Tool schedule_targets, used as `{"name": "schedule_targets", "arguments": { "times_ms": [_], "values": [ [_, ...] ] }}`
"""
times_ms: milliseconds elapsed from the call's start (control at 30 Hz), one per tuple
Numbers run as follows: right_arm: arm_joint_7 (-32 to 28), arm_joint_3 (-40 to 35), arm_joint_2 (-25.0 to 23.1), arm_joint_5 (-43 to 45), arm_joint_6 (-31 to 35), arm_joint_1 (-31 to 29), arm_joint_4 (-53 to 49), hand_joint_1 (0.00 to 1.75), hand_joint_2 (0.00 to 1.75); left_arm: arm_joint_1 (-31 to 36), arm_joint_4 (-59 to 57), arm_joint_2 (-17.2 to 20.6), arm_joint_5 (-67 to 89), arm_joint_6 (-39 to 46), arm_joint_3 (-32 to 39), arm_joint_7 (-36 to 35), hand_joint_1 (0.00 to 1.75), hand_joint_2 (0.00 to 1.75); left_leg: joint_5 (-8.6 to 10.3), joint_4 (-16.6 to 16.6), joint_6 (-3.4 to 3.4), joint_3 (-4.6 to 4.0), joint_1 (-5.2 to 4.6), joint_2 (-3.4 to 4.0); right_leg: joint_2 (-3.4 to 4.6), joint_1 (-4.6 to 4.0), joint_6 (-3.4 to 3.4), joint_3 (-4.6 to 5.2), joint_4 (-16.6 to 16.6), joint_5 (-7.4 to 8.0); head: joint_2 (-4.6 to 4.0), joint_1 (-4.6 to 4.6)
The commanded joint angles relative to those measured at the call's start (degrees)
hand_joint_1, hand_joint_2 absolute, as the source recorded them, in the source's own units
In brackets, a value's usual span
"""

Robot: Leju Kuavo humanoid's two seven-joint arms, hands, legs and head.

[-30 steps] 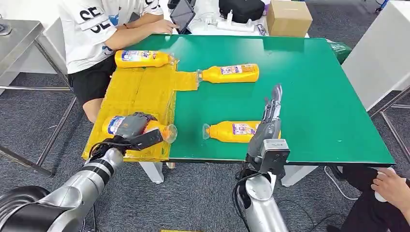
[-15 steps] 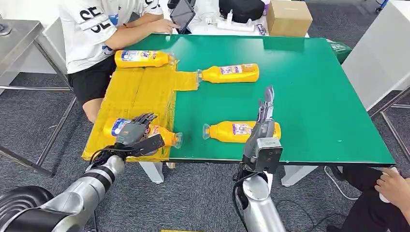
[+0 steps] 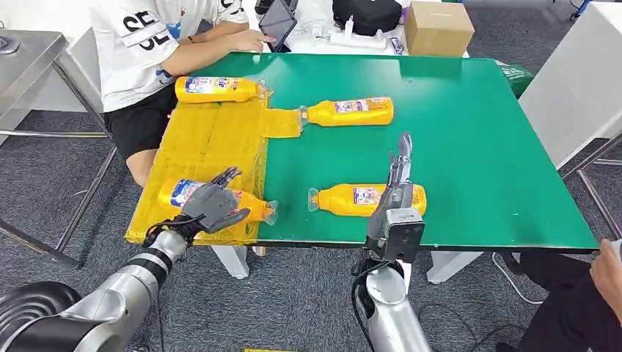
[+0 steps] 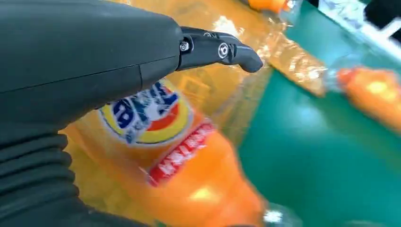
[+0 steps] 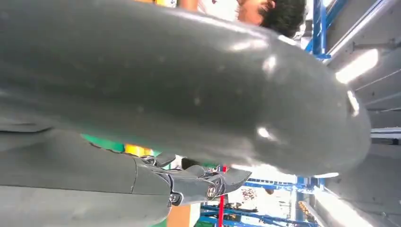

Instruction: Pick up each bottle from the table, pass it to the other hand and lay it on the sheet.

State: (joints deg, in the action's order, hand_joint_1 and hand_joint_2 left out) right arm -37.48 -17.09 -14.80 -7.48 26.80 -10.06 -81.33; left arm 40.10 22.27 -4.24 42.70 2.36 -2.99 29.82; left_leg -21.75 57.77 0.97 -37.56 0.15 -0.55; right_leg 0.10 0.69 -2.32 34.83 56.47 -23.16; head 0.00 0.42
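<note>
I see my left hand (image 3: 211, 207) at the near left corner of the tabletop (image 3: 469, 147), over the near edge of the yellow sheet (image 3: 213, 136). Its fingers are spread apart and hold nothing; they hover just over the near-left bottle (image 3: 253, 207), which lies on its side on the sheet with its cap pointing right, just over the sheet's right edge. From the left wrist I see that bottle's label (image 4: 146, 111) close under the fingers (image 4: 222, 49).

My right hand (image 3: 398, 180) stands at the near edge, fingers straight and pointing away from me, empty, just in front of the near bottle (image 3: 356, 199) lying on the green top.

A third bottle (image 3: 350, 111) lies mid-table, its cap at the sheet's right flap. A fourth (image 3: 218, 89) lies at the sheet's far edge, near a seated person (image 3: 147, 51).
</note>
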Motion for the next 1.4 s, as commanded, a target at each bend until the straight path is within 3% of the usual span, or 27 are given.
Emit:
{"name": "schedule_targets", "arguments": {
  "times_ms": [33,200,300,333,367,433,467,500,600,667,800,833,900,933,1033,1233,1400],
  "values": [
    [0.2,0.5,0.6,0.1,-0.1,-2.3,4.2,0.0,0.0,-0.8,-1.4,-1.4,-1.9,-1.6,7.1,0.6,0.0,0.0,-0.04,0.0,-0.03,0.14,0.02,0.12,0.08,-0.03,0.05,-0.12,-0.1,0.0,0.0,-0.02],
    [0.1,0.4,0.6,0.0,-0.2,-2.4,4.3,0.0,0.0,-1.0,-0.9,-1.6,-2.7,-1.8,7.7,1.0,0.0,0.0,-0.1,0.0,-0.04,0.25,0.05,0.15,0.1,-0.06,0.08,-0.23,-0.1,-0.04,0.0,0.0],
    [1.9,-1.6,1.7,-6.9,1.7,-2.9,6.0,0.0,0.0,-2.2,6.0,-4.9,-15.9,4.5,17.1,10.2,0.0,0.0,-0.09,0.0,-0.03,0.22,0.04,0.12,0.07,-0.06,0.07,-0.22,-0.1,-0.04,0.0,0.0],
    [4.2,-3.0,2.9,-10.8,1.7,-3.5,7.4,0.0,1.75,-3.3,11.0,-6.0,-20.0,6.2,18.4,10.2,0.0,0.0,-0.07,0.0,-0.03,0.16,0.04,0.08,0.03,-0.06,0.06,-0.17,0.0,-0.04,0.0,0.0],
    [8.4,-4.4,4.4,-15.8,0.6,-4.9,10.4,0.0,1.75,-5.7,19.2,-6.4,-24.2,10.1,16.6,10.2,0.0,1.75,-0.1,0.0,-0.03,0.18,0.08,0.08,0.02,-0.09,0.07,-0.21,-0.1,-0.05,0.0,0.0],
    [12.8,-5.4,6.5,-22.9,0.5,-7.4,15.4,0.0,1.75,-8.4,28.3,-5.0,-26.3,20.5,11.7,10.2,0.0,1.75,-0.11,0.1,-0.02,0.09,0.12,0.2,0.11,-0.13,0.05,-0.11,-0.1,-0.01,0.0,0.0],
    [14.4,-5.6,7.6,-26.6,0.6,-8.7,17.6,0.0,1.75,-9.7,32.6,-2.5,-24.3,29.2,6.3,10.2,0.0,1.75,-0.04,0.0,-0.01,0.01,0.09,0.21,0.13,-0.1,0.03,-0.01,-0.1,0.04,0.0,0.0],
    [15.3,-5.3,8.7,-28.5,0.1,-10.0,19.4,0.0,1.75,-10.2,34.9,-1.1,-17.0,37.6,5.8,10.2,0.0,1.75,-0.09,0.0,-0.02,0.07,0.1,0.29,0.22,-0.12,0.05,-0.06,-0.1,0.04,0.0,-0.02],
    [24.0,-6.4,13.2,-38.7,-2.3,-12.4,22.4,0.0,1.75,-13.1,46.6,-5.6,-6.1,37.6,18.5,10.2,0.0,1.75,-0.07,0.0,-0.02,0.06,0.09,0.19,0.15,-0.11,0.05,-0.06,-0.1,0.01,0.0,0.02],
    [27.1,-6.7,16.2,-42.2,-4.9,-13.5,24.0,0.0,1.75,-14.5,48.4,-4.7,-7.9,37.6,18.7,10.2,0.0,1.75,-0.14,0.1,-0.01,0.1,0.12,0.26,0.25,-0.14,0.04,-0.13,-0.1,0.01,0.0,-0.02],
    [27.1,-6.7,16.2,-42.2,-4.9,-13.5,24.0,0.0,1.75,-14.5,48.4,-4.7,-7.9,37.6,18.7,10.2,0.0,1.75,-0.07,0.0,0.01,-0.01,0.03,0.07,0.07,-0.04,0.03,-0.04,0.0,-0.01,0.0,0.02],
    [28.3,-5.5,17.0,-42.0,-6.4,-13.3,23.6,0.0,1.75,-15.7,47.9,-4.3,-11.5,37.6,17.2,10.2,0.0,1.75,-0.13,0.1,-0.01,0.08,0.03,0.15,0.14,-0.04,0.06,-0.12,0.0,-0.04,0.0,0.02],
    [32.9,-4.7,20.6,-43.6,-10.6,-12.8,23.0,0.0,1.75,-17.4,43.4,-2.0,-27.4,29.5,11.4,10.2,0.0,1.75,-0.14,0.0,-0.04,0.1,0.02,0.11,0.08,-0.05,0.08,-0.16,0.0,-0.06,0.0,-0.02],
    [34.6,-4.1,23.1,-43.8,-13.9,-12.8,22.9,0.0,1.75,-18.6,41.8,-3.1,-31.7,22.8,11.6,10.2,0.0,1.75,-0.03,-0.1,-0.02,0.07,-0.03,-0.07,-0.08,0.01,0.04,-0.13,-0.1,-0.04,0.0,0.0],
    [35.0,-2.2,25.5,-44.6,-16.8,-13.8,24.4,0.0,1.75,-22.1,42.7,-5.3,-31.3,18.1,8.9,10.2,0.0,1.75,-0.07,-0.1,0.0,0.28,-0.07,-0.14,-0.16,0.04,0.04,-0.35,-0.2,-0.09,0.0,-0.05],
    [34.7,-2.4,24.8,-44.6,-21.5,-17.0,30.8,0.0,1.75,-21.8,40.9,-6.1,-29.4,15.6,5.1,9.9,0.0,1.75,-0.05,0.0,0.03,-0.15,-0.07,0.01,0.0,0.07,0.0,0.07,-0.1,0.01,0.0,0.0],
    [34.1,-3.6,24.8,-43.9,-23.3,-19.8,36.3,0.0,1.75,-20.3,37.7,-6.1,-29.9,14.6,5.1,9.7,0.0,1.75,-0.08,0.0,-0.02,0.0,-0.06,-0.01,-0.04,0.04,0.03,-0.04,-0.1,0.01,0.0,-0.04]
  ]
}}
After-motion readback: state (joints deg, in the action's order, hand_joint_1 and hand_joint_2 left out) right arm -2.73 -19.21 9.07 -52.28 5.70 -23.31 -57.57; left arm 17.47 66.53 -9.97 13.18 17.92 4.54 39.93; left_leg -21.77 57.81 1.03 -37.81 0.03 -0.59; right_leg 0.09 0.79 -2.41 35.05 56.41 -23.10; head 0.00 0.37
